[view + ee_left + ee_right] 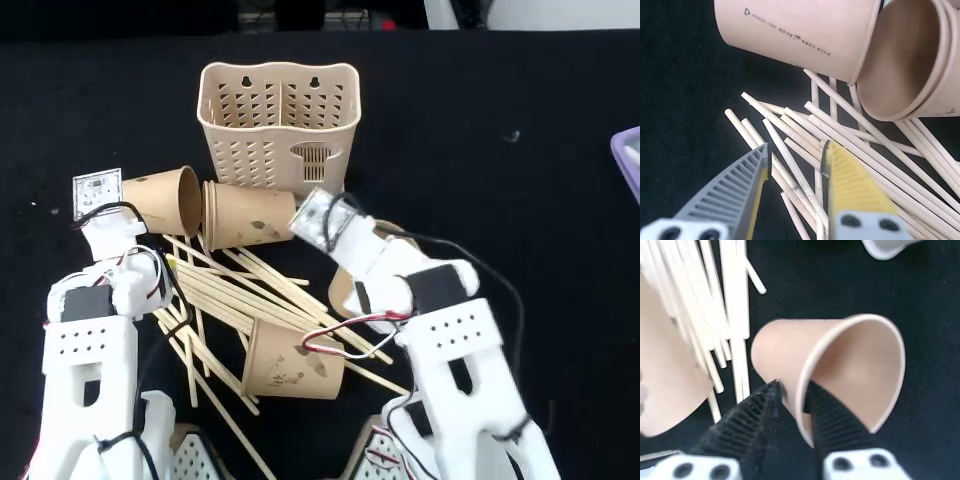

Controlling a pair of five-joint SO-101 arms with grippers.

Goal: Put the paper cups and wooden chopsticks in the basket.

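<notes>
High view shows a black table point(540, 220), a lilac object point(628, 160) at its right edge, the beige slotted basket point(279, 120) upright toward the far edge, tan paper cups point(250, 215) lying sideways among pale wooden chopsticks point(230, 290) at centre, left gripper point(796, 145) fingers spread above them, right gripper point(792, 387) pinching the rim of one cup point(855, 360).

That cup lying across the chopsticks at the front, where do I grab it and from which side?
Use the left pincer on the rim, one finger inside, one outside: the front cup lies on its side, mouth seemingly facing that arm, so come in from there. The right pincer holds a second cup this way.
</notes>
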